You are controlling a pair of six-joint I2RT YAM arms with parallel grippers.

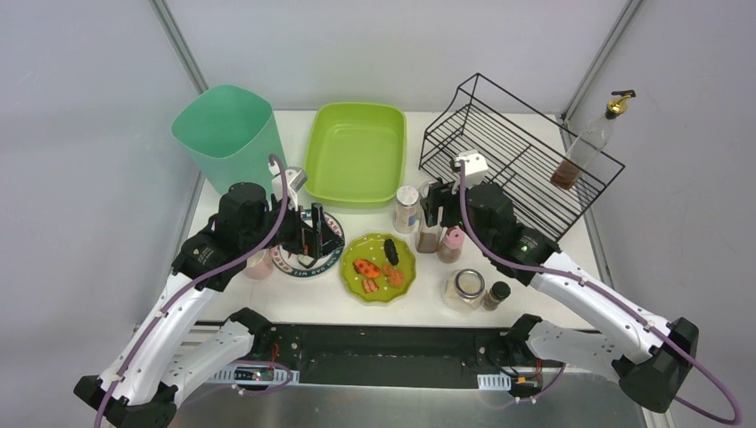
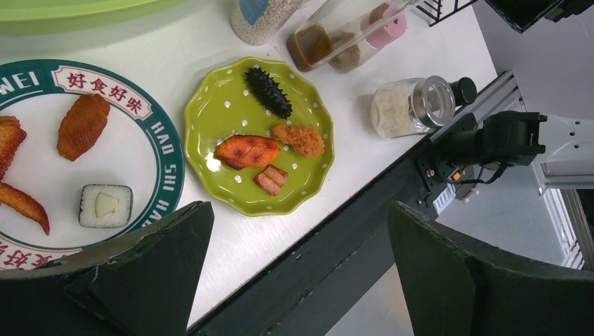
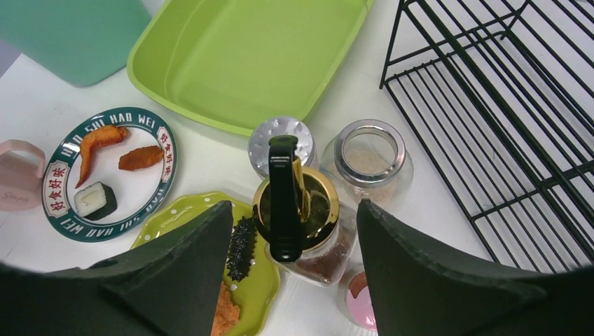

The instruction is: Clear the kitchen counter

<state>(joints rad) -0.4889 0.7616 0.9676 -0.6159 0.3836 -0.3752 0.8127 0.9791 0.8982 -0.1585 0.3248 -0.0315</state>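
White kitchen counter [image 1: 428, 290], crowded: the right gripper [image 3: 293, 217] hangs right over the upright gold-capped pump bottle [image 3: 319, 203], fingers spread and empty, cap framed between them; the left gripper [image 2: 300, 210], likewise spread and empty, sits farther off by the green-rimmed plate [image 2: 161, 140].

A lab booth dressed as a kitchen: grey panels [image 1: 80, 134] and metal posts [image 1: 176, 43] enclose the kitchen counter [image 1: 308, 299].
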